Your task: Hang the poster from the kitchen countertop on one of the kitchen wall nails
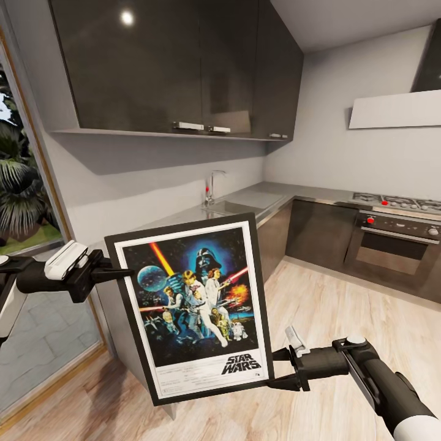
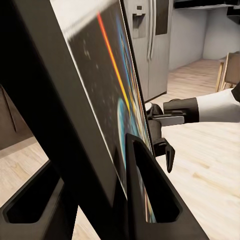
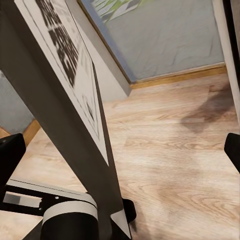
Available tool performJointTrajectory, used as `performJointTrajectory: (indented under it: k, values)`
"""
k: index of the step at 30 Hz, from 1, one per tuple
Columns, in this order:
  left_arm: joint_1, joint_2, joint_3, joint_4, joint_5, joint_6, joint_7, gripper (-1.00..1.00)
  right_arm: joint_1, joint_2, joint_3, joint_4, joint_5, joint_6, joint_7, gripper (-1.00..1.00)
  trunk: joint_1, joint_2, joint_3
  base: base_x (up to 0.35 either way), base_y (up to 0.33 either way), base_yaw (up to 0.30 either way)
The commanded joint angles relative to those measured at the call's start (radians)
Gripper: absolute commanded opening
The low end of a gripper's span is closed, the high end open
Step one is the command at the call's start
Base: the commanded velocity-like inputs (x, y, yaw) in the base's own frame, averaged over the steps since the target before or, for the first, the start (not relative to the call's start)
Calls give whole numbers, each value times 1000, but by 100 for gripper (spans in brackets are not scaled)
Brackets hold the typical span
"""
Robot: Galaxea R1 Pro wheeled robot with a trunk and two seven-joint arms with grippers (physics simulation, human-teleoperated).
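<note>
The Star Wars poster (image 1: 195, 305) hangs upright in the air in front of me, black frame and white border facing the head camera. My left gripper (image 1: 124, 271) is shut on its left edge near the top; in the left wrist view the frame (image 2: 65, 100) sits between the fingers (image 2: 150, 190). My right gripper (image 1: 277, 369) is open at the lower right corner, its fingers (image 3: 232, 150) spread wide on either side of the poster's edge (image 3: 65, 100). The grey kitchen countertop (image 1: 275, 193) with sink (image 1: 228, 207) and tap (image 1: 212, 185) runs behind the poster.
Dark upper cabinets (image 1: 184, 67) hang over the counter. A hob and oven (image 1: 395, 236) stand at the right under a hood (image 1: 395, 110). A glass door (image 1: 27, 202) is at the left. Wooden floor (image 1: 331, 306) lies open ahead. A steel fridge (image 2: 150, 40) is behind.
</note>
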Motion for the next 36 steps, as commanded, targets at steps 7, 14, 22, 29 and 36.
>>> performJointTrajectory:
  k: [7,14,22,29,36]
  values:
    - [-1,0,0,0,0,9,-3,-100,-1,-1,2,0,-3,10,2,100,0,-1,-1,0,0,0]
    - [-1,1,0,0,0,8,-3,-100,-1,-1,2,0,-4,10,2,100,0,-1,-1,0,0,0]
    - [-1,1,1,0,0,7,-3,-100,-1,-1,2,0,-5,10,2,100,0,-1,-1,0,0,0]
    - [-1,1,1,0,0,7,-3,-100,-1,-1,-1,0,-9,-6,2,100,0,-1,-1,0,0,0]
    - [-1,1,3,0,0,7,-3,-100,-1,-1,-5,0,-14,-40,1,100,0,-1,-1,0,0,0]
